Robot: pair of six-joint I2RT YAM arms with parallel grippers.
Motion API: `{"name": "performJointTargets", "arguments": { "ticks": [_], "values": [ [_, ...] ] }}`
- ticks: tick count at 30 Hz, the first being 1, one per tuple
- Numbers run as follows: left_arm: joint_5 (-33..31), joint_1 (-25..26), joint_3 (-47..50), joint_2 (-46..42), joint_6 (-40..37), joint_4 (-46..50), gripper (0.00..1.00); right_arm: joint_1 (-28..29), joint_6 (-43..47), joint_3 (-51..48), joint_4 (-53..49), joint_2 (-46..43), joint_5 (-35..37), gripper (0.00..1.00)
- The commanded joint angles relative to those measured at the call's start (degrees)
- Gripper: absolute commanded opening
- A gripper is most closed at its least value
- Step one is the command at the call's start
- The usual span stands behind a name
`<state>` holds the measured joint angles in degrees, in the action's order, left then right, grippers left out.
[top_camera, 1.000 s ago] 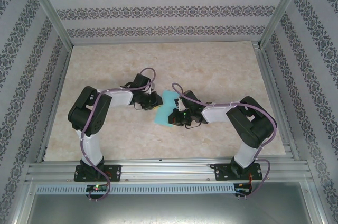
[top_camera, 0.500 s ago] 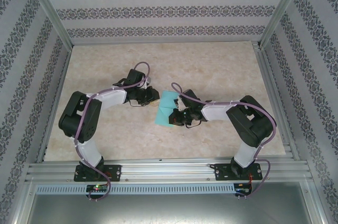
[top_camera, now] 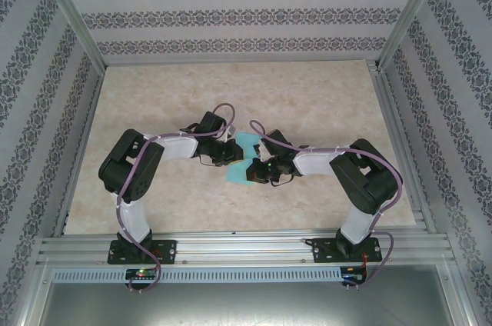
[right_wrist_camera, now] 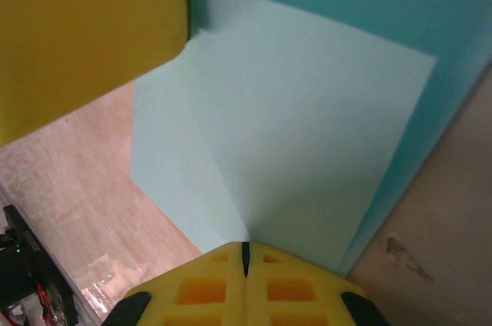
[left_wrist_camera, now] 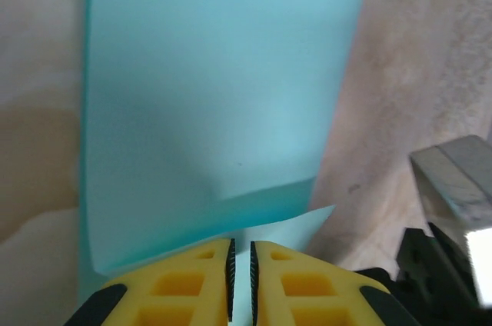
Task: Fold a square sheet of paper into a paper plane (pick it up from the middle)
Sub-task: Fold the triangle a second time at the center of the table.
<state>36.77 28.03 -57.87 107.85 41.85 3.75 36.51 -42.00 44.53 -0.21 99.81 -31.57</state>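
Well, I see the square sheet of paper over the middle of the table, a touch toward its near edge. It is thin, plain turquoise, and no longer flat. In the left wrist view the sheet shows a paler layer over a darker strip, with a soft bend low down. In the right wrist view it shows a faint crease running down to my fingertips and a darker folded edge on the far side.

The left gripper sits left of the table's centre, its yellow fingers drawn to a thin slit with the sheet below them, not yet gripped. The right gripper, right of centre, has its fingers pressed flat together on the paper's corner.

The table is pale beige with a marbled pattern. Walls with grey ornamental stripes rise around it, and a metal rail runs along its near edge.
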Motion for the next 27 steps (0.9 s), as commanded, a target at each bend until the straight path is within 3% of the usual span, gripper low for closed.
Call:
{"name": "performJointTargets", "arguments": {
  "ticks": [1,10,19,27],
  "values": [
    [-3.68,-0.16,-0.58,1.72,-3.02,1.86,0.17,-0.39,0.95,-0.37,-6.63,-0.26,1.93,0.03],
    [-5.77,-0.17,1.2,2.82,-3.45,2.37,0.15,-0.35,-2.7,2.55,-2.89,-4.17,-2.1,0.05],
    [-4.63,-0.17,1.49,3.27,-2.75,1.17,0.15,-0.2,-5.19,6.69,-1.43,3.53,-0.62,0.06],
    [-5.33,-0.13,1.59,3.46,-2.65,1.77,0.14,-0.83,-5.62,3.53,-1.22,6.64,0.34,0.07]
  ]
}}
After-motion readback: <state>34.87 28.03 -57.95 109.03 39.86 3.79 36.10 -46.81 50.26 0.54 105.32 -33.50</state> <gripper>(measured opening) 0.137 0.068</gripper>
